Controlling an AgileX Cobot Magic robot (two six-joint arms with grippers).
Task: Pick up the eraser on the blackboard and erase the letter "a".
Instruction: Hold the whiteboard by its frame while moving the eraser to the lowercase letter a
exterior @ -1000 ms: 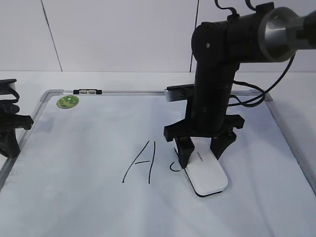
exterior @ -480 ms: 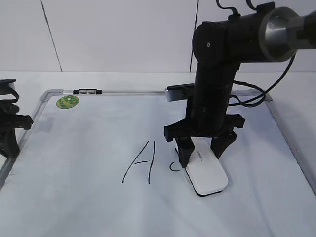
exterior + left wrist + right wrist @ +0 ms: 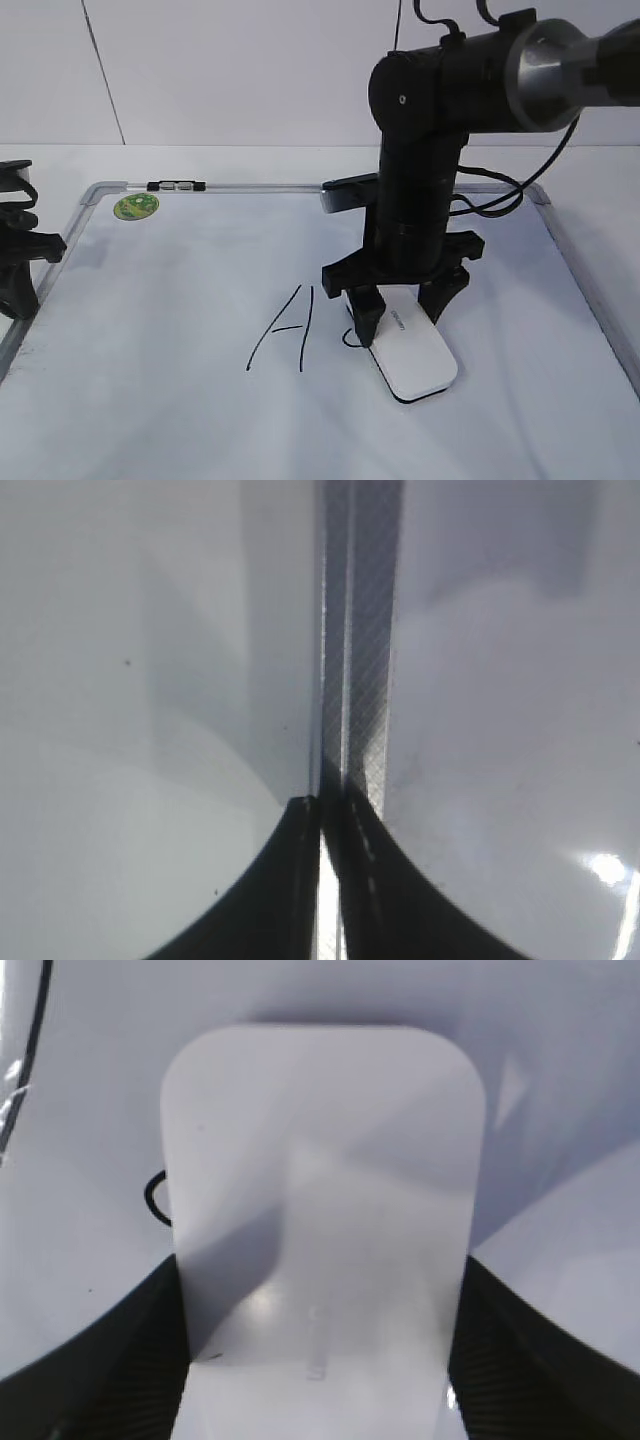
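Left gripper parked at far left edge, jaws pinched together, holding nothing. Centre-right: right gripper clamped across eraser, flat on board, covering most of "a". Erase partly done; left curl remains beside "A".

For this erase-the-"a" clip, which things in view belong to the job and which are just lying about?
Belongs to the job:
- eraser, held between the right gripper fingers
- letter "a", partly showing beside the eraser
- blackboard

Just there:
- capital "A"
- green sticker
- left gripper, shut over the board's frame
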